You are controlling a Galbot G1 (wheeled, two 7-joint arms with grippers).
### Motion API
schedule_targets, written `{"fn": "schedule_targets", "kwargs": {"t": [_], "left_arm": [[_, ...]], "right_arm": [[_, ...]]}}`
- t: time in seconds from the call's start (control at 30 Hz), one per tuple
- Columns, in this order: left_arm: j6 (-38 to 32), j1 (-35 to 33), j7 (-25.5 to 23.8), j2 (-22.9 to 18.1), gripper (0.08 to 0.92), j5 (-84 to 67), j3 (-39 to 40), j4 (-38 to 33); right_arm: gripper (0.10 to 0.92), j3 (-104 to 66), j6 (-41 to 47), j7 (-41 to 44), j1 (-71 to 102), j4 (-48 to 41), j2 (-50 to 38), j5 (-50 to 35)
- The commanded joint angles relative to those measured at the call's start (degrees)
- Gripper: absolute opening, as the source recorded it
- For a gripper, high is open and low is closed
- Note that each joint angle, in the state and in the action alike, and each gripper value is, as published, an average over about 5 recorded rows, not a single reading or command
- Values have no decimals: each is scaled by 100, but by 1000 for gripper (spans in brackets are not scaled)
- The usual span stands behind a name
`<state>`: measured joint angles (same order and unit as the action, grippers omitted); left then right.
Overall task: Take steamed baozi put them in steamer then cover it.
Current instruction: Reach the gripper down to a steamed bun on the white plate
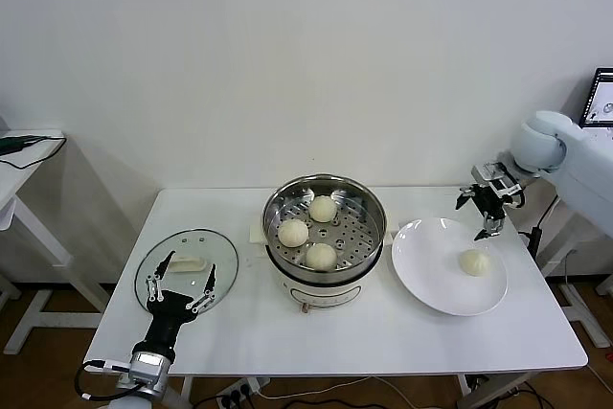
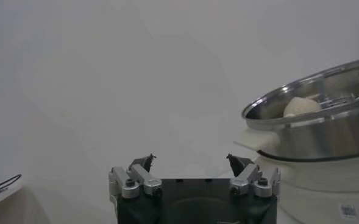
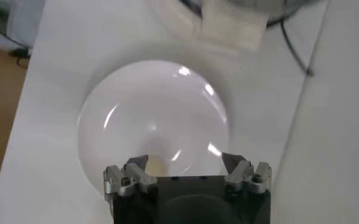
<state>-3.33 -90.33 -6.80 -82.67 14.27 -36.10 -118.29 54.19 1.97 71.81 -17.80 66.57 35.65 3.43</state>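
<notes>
Head view: three steamed baozi (image 1: pixel 308 232) sitting in the steamer (image 1: pixel 324 227) at centre; fourth bun (image 1: pixel 474 261) lying on the plate (image 1: pixel 433 280) at right, just below the right gripper (image 1: pixel 490 206), hanging wide open and empty. Cover (image 1: pixel 186 265) lying at lower left beneath the left gripper (image 1: pixel 179 284), likewise spread, gripping nothing.

Left wrist view: steamer showing at right, off to the side of the fingers.

Right wrist view: plate filling centre; bun probably peeking beside one fingertip, near the bottom edge.

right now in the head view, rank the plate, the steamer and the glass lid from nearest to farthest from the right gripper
From the right gripper, open above the table's right side:
1. White plate, just below it, holding one baozi.
2. Steamer, mid-table, with three baozi inside.
3. Glass lid, far left, by the left gripper.
</notes>
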Motion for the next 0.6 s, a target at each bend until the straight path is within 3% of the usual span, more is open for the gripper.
{"fn": "schedule_targets", "kwargs": {"t": [0.03,0.6], "left_arm": [[4,6,-1,0,823,5,13,12],[4,-20,0,-25,823,30,37,-7]], "right_arm": [[823,-1833,201,-238,1933,-934,-17,774],[823,-2736,-305,-678,2556,-1688,523,1545]]}}
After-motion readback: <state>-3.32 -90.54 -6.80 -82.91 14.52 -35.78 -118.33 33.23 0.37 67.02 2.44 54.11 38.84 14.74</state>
